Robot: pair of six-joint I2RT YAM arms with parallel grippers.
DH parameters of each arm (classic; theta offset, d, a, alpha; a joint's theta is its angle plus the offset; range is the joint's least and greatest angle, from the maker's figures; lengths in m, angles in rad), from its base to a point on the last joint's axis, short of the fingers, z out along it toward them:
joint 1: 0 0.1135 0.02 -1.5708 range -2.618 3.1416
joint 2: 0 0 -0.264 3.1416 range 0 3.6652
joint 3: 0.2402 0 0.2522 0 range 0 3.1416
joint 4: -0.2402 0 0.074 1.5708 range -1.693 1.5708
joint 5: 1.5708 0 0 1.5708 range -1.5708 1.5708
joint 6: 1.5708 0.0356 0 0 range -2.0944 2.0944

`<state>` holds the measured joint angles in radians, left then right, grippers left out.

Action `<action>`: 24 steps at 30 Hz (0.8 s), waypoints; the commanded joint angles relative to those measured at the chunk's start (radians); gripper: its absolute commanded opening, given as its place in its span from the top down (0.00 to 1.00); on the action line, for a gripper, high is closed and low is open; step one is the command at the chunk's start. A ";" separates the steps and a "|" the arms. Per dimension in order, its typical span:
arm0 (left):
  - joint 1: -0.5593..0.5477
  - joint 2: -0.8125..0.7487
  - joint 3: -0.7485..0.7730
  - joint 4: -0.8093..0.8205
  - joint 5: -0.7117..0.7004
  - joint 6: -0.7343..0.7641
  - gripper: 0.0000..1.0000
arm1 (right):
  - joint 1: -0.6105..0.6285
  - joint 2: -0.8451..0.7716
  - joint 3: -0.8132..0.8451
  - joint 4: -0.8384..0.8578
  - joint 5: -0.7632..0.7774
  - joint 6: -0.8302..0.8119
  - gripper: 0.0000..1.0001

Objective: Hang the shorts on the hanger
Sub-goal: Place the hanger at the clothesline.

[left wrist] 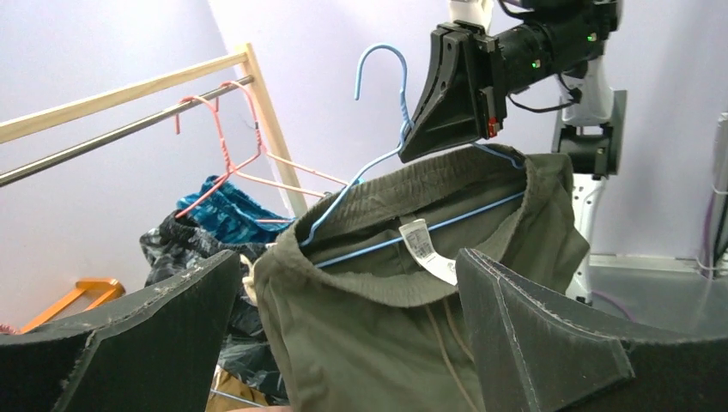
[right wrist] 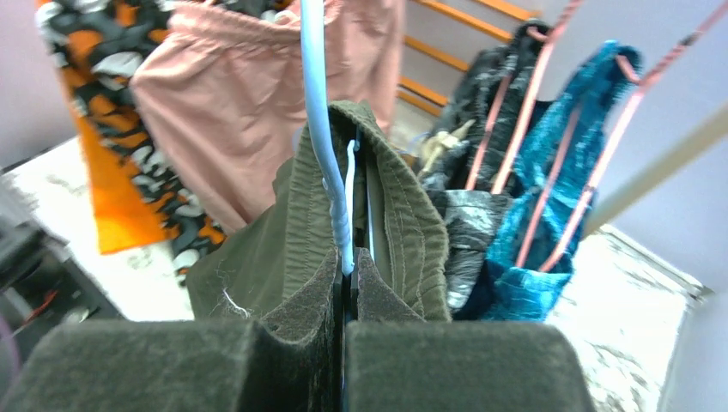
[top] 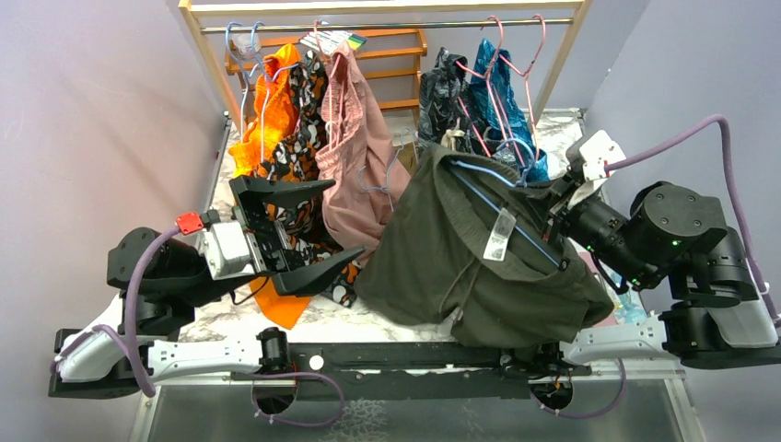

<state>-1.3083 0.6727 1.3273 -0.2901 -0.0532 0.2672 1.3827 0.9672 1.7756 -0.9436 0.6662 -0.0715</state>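
Note:
The dark olive shorts (top: 460,249) hang by their waistband from the light-blue wire hanger (top: 502,207), white label showing inside. My right gripper (top: 558,197) is shut on the hanger's wire just below its hook and holds it up above the table. In the right wrist view the blue hanger (right wrist: 319,129) runs straight into the closed fingertips of the right gripper (right wrist: 346,262), with the shorts (right wrist: 395,197) folded around it. My left gripper (top: 343,219) stands wide open to the left of the shorts, holding nothing. From the left wrist, the left gripper (left wrist: 348,257) faces the shorts (left wrist: 369,343) and the hanger (left wrist: 429,228).
A wooden rack with a metal rail (top: 387,26) stands at the back. Dusty-pink shorts (top: 355,157), orange and leaf-print garments (top: 276,129), a dark grey garment (top: 440,92) and teal cloth on pink hangers (top: 502,83) hang from it. A marble tabletop (top: 368,318) lies below.

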 commanded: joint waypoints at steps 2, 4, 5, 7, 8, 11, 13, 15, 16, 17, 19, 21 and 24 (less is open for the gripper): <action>0.002 0.002 -0.052 0.037 -0.094 0.009 0.01 | 0.004 0.034 0.034 0.160 0.261 -0.039 0.99; 0.003 -0.002 -0.071 0.042 -0.106 0.012 0.01 | 0.004 0.062 0.059 0.179 0.229 -0.053 0.99; 0.003 -0.003 -0.081 0.044 -0.110 0.013 0.01 | 0.004 0.081 0.074 0.176 0.211 -0.058 0.99; 0.003 -0.001 -0.100 0.050 -0.117 0.012 0.01 | 0.004 0.117 0.110 0.152 0.151 -0.071 0.99; 0.003 0.002 -0.107 0.050 -0.124 0.008 0.01 | 0.004 0.134 0.125 0.139 0.146 -0.068 0.99; 0.003 0.017 -0.139 0.061 -0.147 -0.010 0.02 | 0.004 0.167 0.176 0.086 0.081 -0.066 0.99; 0.003 0.026 -0.174 0.100 -0.164 -0.033 0.04 | 0.004 0.188 0.217 0.026 -0.003 -0.053 0.99; 0.004 0.042 -0.212 0.145 -0.172 -0.059 0.07 | 0.004 0.209 0.259 -0.041 -0.067 -0.026 0.99; 0.003 0.054 -0.225 0.164 -0.177 -0.072 0.08 | 0.004 0.213 0.274 -0.074 -0.116 -0.024 0.99; 0.003 0.068 -0.234 0.177 -0.178 -0.081 0.10 | 0.004 0.214 0.287 -0.099 -0.150 -0.016 0.99; 0.003 0.099 -0.240 0.189 -0.182 -0.093 0.12 | 0.004 0.208 0.318 -0.150 -0.237 -0.008 0.99; 0.003 0.121 -0.241 0.198 -0.188 -0.093 0.14 | 0.005 0.183 0.341 -0.175 -0.311 0.002 0.99; 0.003 0.134 -0.244 0.212 -0.216 -0.090 0.15 | 0.004 0.130 0.374 -0.184 -0.430 0.008 0.99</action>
<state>-1.3083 0.8021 1.0863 -0.1501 -0.2115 0.2001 1.3827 1.1763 2.0811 -1.0878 0.4503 -0.0822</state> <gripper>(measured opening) 0.858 0.017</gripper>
